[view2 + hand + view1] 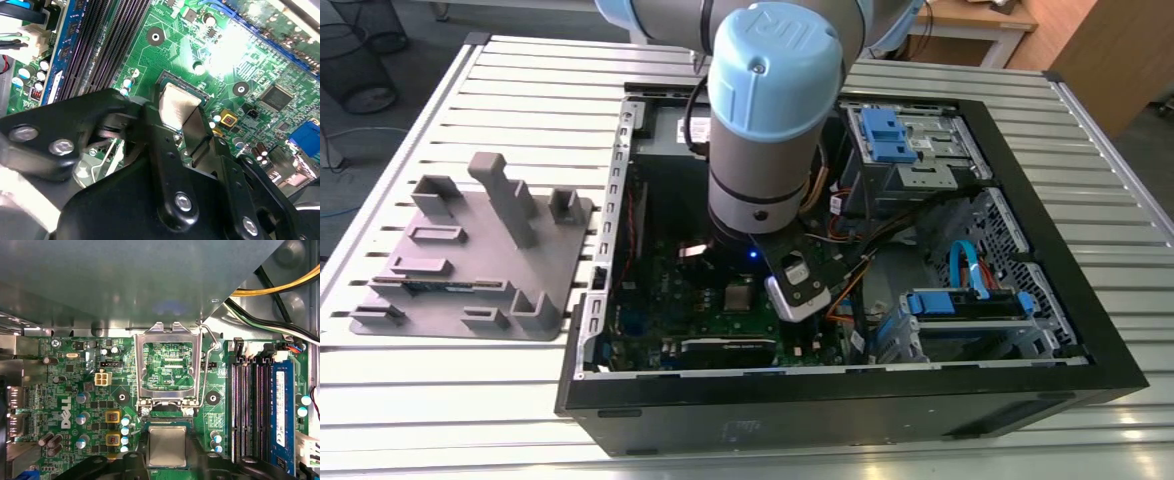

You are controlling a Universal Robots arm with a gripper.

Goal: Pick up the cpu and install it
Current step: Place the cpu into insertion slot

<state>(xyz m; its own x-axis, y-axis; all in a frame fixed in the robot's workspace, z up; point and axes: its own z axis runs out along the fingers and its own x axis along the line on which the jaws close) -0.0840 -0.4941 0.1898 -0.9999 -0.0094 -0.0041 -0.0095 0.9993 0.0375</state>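
Note:
The cpu (pixel 167 446), a small square chip with a shiny grey metal top, lies level in the socket frame on the green motherboard (pixel 65 390). My gripper (pixel 167 462) is right over it, one black finger against each of two opposite sides, shut on the cpu. In the second wrist view the cpu (pixel 175 102) shines between the black fingers (pixel 150 117) of the gripper (pixel 177 112). The socket's metal load plate (pixel 167 337) stands swung open beside it, its lever (pixel 206 370) raised. In the exterior view the arm (pixel 767 120) reaches down into the open computer case, with the cpu (pixel 740 296) under it.
Black memory slots (pixel 250 410) with one blue module (pixel 281 415) run beside the socket. Yellow and black cables (pixel 280 287) hang close by. The case walls (pixel 854 385) ring the board, with blue drive bays (pixel 894 135) inside. A grey tray with posts (pixel 467 260) stands at the exterior view's left.

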